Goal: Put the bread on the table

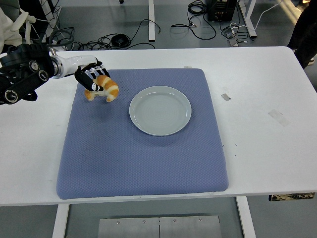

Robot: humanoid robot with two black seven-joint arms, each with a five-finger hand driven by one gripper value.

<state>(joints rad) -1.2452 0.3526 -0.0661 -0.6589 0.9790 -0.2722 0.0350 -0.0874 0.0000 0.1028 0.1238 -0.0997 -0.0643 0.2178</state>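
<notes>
Mat textured blue cloth; plate smooth glossy; table matt white.

Left arm cut off at 9 o'clock edge; hand hides bread top; tabletop clipped both sides.

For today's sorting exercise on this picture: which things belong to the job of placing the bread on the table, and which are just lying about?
Belongs to the job:
- bread
- left hand, gripping the bread over the mat's far left corner
- white table

Just lying about:
- empty plate
- blue mat
- tape scraps on the table
- cables on the floor
</notes>
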